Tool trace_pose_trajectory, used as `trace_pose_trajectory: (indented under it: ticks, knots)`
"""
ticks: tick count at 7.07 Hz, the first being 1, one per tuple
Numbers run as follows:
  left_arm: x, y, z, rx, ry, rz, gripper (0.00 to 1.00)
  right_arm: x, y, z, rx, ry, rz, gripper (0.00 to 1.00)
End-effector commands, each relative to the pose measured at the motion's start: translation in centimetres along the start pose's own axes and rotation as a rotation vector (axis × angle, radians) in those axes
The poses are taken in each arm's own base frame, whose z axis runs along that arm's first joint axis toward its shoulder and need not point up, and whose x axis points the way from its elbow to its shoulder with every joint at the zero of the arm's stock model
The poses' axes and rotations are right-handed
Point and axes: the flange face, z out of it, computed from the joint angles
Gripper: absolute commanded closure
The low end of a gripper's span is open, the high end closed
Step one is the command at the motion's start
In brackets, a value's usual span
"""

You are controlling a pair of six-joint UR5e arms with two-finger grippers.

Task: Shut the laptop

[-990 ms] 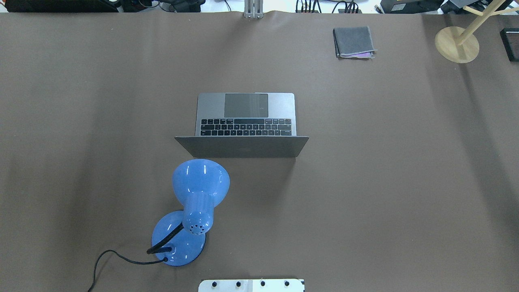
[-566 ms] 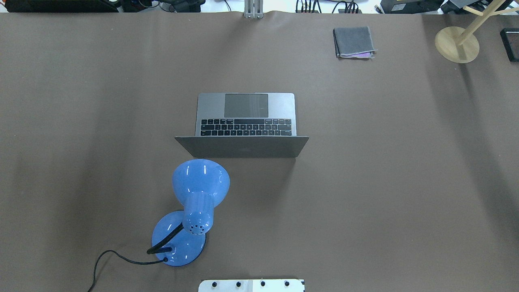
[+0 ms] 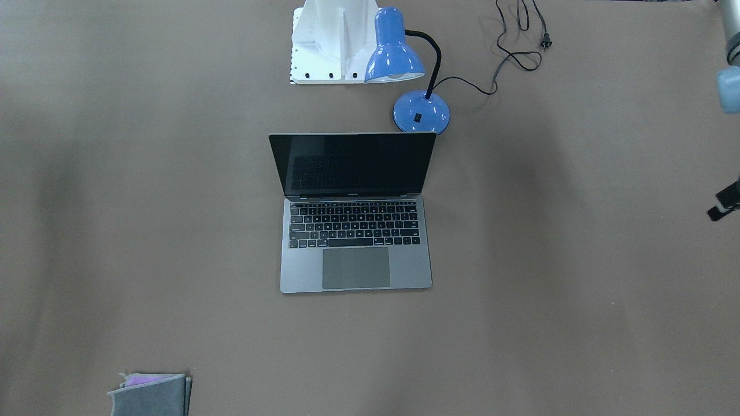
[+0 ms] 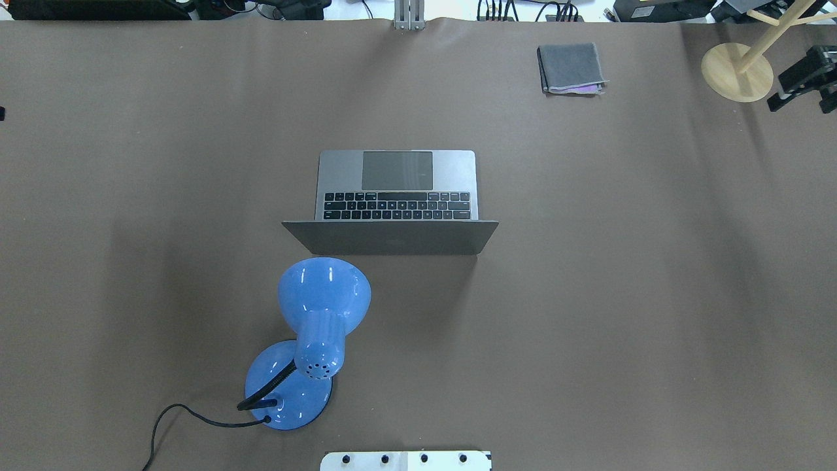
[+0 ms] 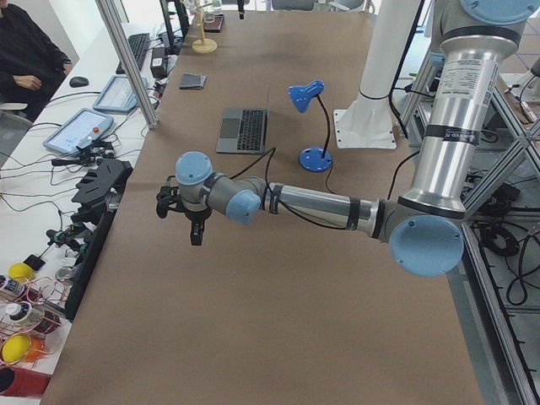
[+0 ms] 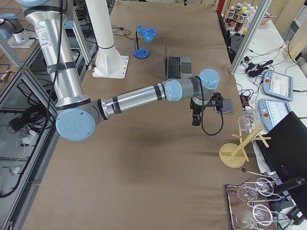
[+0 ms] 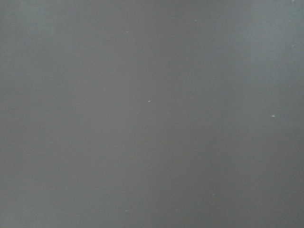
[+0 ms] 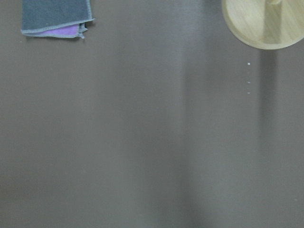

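Observation:
The space-grey laptop [image 4: 396,190] stands open in the middle of the table, its lid upright and its dark screen [image 3: 352,164] facing away from the robot. It also shows in the exterior left view [image 5: 243,129] and the exterior right view [image 6: 178,66]. My right gripper [image 4: 794,91] hovers at the table's far right edge, near the wooden stand and far from the laptop; it also shows in the exterior right view [image 6: 196,120]. My left gripper [image 3: 722,207] is at the table's left edge, only partly in view, and shows in the exterior left view [image 5: 193,229]. Both are open.
A blue desk lamp [image 4: 314,327] stands close behind the laptop's lid on the robot's side, its cord [image 4: 176,418] trailing left. A folded grey cloth [image 4: 570,68] lies far right. A wooden stand's round base [image 4: 735,72] is at the far right corner. The white robot base plate [image 4: 405,460] is near.
My right gripper has come into the overhead view at the right edge. A sliver of the left gripper has appeared at the left edge. The laptop has not moved.

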Motion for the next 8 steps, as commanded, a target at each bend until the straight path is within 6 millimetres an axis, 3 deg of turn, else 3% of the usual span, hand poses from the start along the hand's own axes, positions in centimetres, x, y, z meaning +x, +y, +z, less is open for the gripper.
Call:
trace_pose_trajectory:
  ticks: [1, 2, 3, 4, 5, 6, 7, 8]
  knots:
    - [10.1, 2.8, 3.6, -0.016, 0.113, -0.030, 0.02, -10.0, 1.1, 3.1, -0.008, -0.100, -0.026, 0.00]
    - [13.5, 4.9, 3.6, -0.041, 0.148, -0.007, 0.04, -13.6, 2.5, 4.6, -0.009, -0.133, 0.001, 0.03]
    - [16.6, 8.1, 4.0, -0.087, 0.176, -0.028, 0.30, -16.5, 4.1, 5.3, -0.013, -0.169, 0.027, 0.26]
    - [20.6, 11.5, 4.6, -0.145, 0.204, -0.081, 0.52, -18.4, 7.0, 6.6, -0.046, -0.186, 0.017, 0.45]
    - [24.5, 15.0, 5.8, -0.209, 0.224, -0.098, 0.72, -19.7, 10.2, 7.3, -0.078, -0.199, -0.021, 0.58]
    - [26.9, 17.2, 6.1, -0.249, 0.241, -0.094, 0.86, -20.9, 11.7, 7.5, -0.095, -0.213, -0.050, 0.68]
    - [28.3, 18.7, 6.1, -0.272, 0.255, -0.081, 0.98, -22.3, 13.0, 8.3, -0.118, -0.219, -0.076, 0.86]
    - [29.3, 19.5, 6.2, -0.288, 0.260, -0.088, 1.00, -23.2, 13.8, 9.2, -0.142, -0.216, -0.063, 1.00]
